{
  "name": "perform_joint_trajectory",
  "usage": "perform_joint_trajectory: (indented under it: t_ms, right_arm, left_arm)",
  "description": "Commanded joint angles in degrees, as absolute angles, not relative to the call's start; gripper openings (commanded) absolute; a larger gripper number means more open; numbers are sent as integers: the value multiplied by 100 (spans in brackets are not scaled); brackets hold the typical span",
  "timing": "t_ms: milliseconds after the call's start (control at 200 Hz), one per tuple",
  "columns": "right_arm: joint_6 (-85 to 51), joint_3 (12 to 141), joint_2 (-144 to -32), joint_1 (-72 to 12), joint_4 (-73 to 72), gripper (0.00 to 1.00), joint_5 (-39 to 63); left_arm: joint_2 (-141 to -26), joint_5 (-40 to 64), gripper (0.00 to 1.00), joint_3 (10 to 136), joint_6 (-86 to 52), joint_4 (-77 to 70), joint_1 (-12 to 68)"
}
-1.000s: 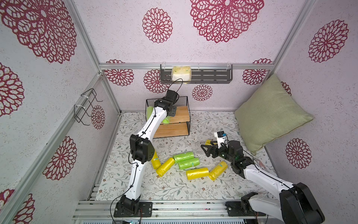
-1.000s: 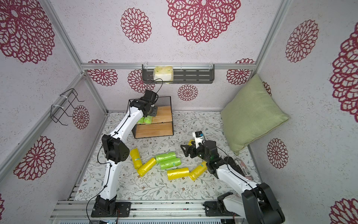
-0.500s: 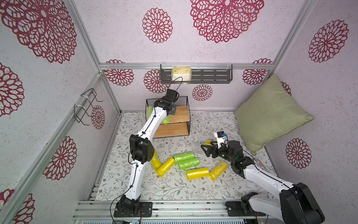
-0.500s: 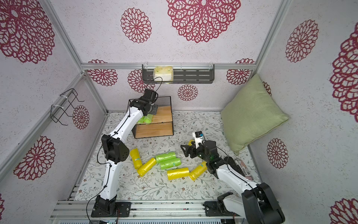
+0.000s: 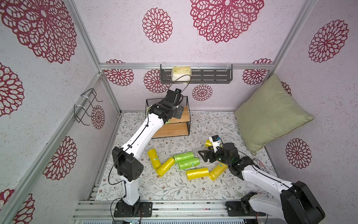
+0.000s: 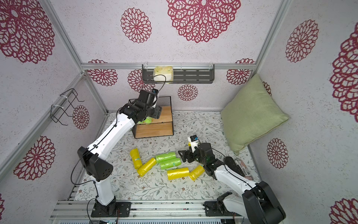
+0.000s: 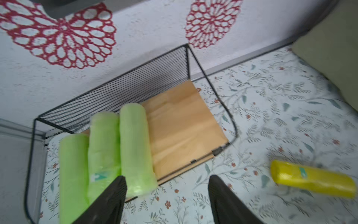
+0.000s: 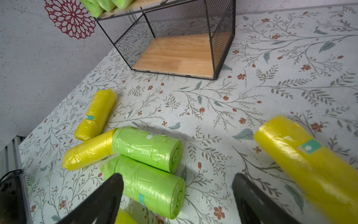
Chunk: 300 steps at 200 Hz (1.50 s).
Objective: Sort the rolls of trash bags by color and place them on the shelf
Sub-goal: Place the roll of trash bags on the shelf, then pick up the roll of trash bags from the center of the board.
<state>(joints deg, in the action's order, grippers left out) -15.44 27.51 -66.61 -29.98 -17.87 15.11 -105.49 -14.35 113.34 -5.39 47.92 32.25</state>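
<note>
Nearest the front rail, four yellow rolls (image 5: 197,173) and two green rolls (image 8: 147,148) lay on their sides in a loose cluster on the mat (image 5: 203,124). They were soft, glossy, crinkled plastic cylinders, some showing a teal sticker. The two green ones touched side by side.

The right gripper (image 8: 177,178) hung low just beside them, black jaws spread wide with nothing between. A fifth yellow roll (image 8: 310,161) lay just beside that gripper, apart from the cluster.

The mat was pale and matte, printed with leafy twigs and small red flowers. It lay bare between the cluster and the shelf (image 8: 174,56).

That shelf, thin black wire with mesh panels and two smooth wooden boards, stood against the back wall, its lower board bare. Three more green rolls (image 7: 133,145) lay side by side at the upper board's end nearer the left wall, the rest of that board open wood. The left gripper (image 7: 167,178) hovered over them, jaws apart and holding nothing.

A plump green pillow (image 5: 271,114) leaned in the far right corner against rough walls patterned with red rosettes.
</note>
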Motion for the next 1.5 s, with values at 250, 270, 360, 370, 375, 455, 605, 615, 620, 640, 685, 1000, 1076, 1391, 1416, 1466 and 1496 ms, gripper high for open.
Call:
perform_joint_trajectory:
  t_ms: [250,270,360,370,375,455,605,615,620,640,685,1000,1076,1391,1416,1466,1496]
  right_arm:
    - [-1565,2417,-6157,-2378,-1391,94,1919]
    - [-1558,2425,-6170,-2357,-1389,94,1908]
    - [-1529,2443,-6309,-2323,-1428,94,1907]
    - [-1529,2450,-6332,-2321,-1436,94,1907]
    - [-1529,2451,-6343,-2321,-1439,94,1912]
    - [-1553,2487,-6495,-2324,-1505,94,1982]
    - [-1599,2505,-6599,-2325,-1586,94,2047]
    - [-1595,2505,-6600,-2326,-1583,94,2048]
    - [-1597,2505,-6600,-2323,-1578,94,2048]
    - [-1593,2503,-6601,-2320,-1574,94,2052]
    - [-1591,2491,-6585,-2320,-1548,94,2065]
    - [-1385,2419,-6456,-2458,-1500,93,2451]
    - [-1379,2379,-6436,-2487,-1544,93,2431]
    - [-1555,2171,-6488,-2504,-1853,93,2321]
    - [-1556,2176,-6495,-2505,-1854,93,2312]
    - [-1564,2175,-6495,-2505,-1863,93,2301]
    - [-1564,2171,-6499,-2508,-1872,93,2295]
  left_arm:
    - [-8494,1411,68,7097,-263,3039,3477]
    - [-8479,1436,68,6929,-248,2998,3485]
    - [-8603,1483,68,6493,-71,2966,3507]
    - [-8637,1480,69,6475,-40,2998,3520]
    - [-8637,1474,69,6467,-29,3011,3523]
    - [-8912,1305,69,6481,225,3268,3572]
    - [-9448,1185,70,6680,683,3529,3689]
    - [-9483,1182,70,6693,713,3537,3697]
    - [-9497,1180,70,6700,721,3535,3703]
    - [-9563,1171,70,6727,759,3546,3716]
    - [-9705,1173,70,6810,831,3604,3753]
    - [-10608,1077,68,7392,978,3842,3789]
    - [-10730,1153,67,7469,968,3906,3792]
    - [-10975,1036,67,7445,976,4015,3788]
    - [-10990,987,66,7461,932,3974,3788]
    - [-11027,958,64,7470,811,3867,3788]
    - [-11044,979,63,7479,745,3795,3788]
